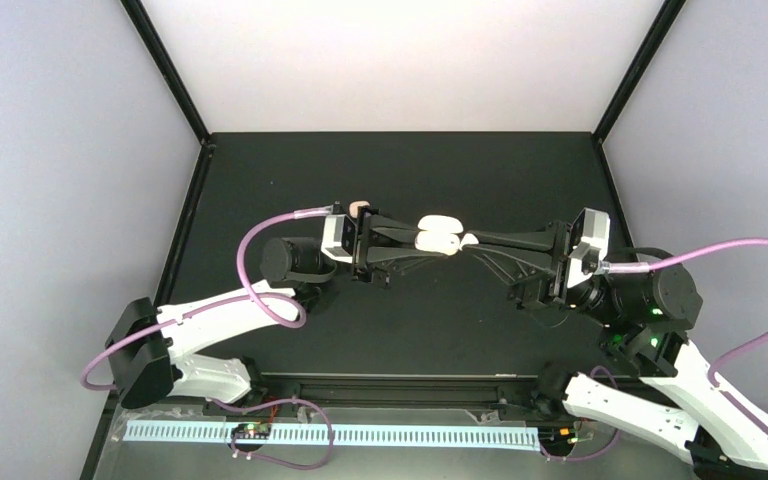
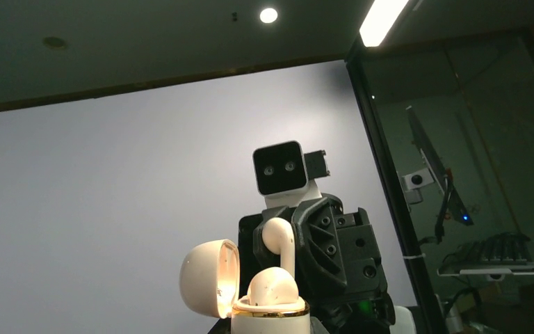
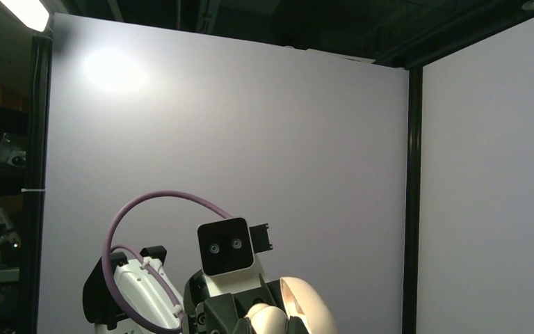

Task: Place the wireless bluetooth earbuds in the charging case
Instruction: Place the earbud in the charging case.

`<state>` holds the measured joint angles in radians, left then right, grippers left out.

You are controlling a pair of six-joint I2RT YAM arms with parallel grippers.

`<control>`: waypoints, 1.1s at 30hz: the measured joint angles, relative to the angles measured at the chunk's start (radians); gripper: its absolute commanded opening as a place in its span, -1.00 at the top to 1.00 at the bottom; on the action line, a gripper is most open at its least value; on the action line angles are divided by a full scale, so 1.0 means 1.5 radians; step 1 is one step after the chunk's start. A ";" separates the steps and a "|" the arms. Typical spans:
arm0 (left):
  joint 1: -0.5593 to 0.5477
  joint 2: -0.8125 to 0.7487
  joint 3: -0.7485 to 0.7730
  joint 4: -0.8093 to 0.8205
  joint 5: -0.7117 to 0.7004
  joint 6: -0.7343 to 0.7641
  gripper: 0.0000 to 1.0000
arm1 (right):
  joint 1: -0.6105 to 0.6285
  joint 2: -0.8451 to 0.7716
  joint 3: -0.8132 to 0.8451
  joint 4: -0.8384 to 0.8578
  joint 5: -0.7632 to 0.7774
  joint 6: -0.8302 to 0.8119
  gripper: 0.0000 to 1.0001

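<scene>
The cream charging case (image 1: 437,241) is held above the table's middle, with my left gripper (image 1: 426,240) shut on its body. Its lid (image 2: 210,277) stands open to the back. One earbud (image 2: 272,287) sits in the case (image 2: 271,321) above its gold rim. A second earbud (image 2: 280,239) hangs just to the right of and above it, stem pointing down, with my right gripper (image 1: 472,240) shut on it. In the right wrist view this earbud (image 3: 266,319) shows at the bottom edge between the dark fingers, with the open lid (image 3: 314,309) right beside it.
A small pale pink piece (image 1: 360,207) lies on the black table (image 1: 400,170) just behind the left wrist camera. Grey walls stand on three sides. Purple cables loop off both arms. A white slotted rail (image 1: 330,433) runs along the near edge.
</scene>
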<state>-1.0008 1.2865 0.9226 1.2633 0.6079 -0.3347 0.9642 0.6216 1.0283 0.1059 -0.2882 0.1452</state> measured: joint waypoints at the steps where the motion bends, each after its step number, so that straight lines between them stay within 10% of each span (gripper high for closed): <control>1: 0.000 0.002 0.001 0.000 0.003 0.000 0.97 | 0.000 0.001 0.000 -0.001 -0.003 -0.002 0.98; 33: 0.000 -0.008 0.002 -0.027 0.029 0.001 0.97 | 0.000 0.017 0.010 -0.021 -0.016 -0.011 0.98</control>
<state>-1.0008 1.2747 0.9253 1.2232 0.6514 -0.3332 0.9642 0.6468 1.0435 0.0738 -0.3122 0.1284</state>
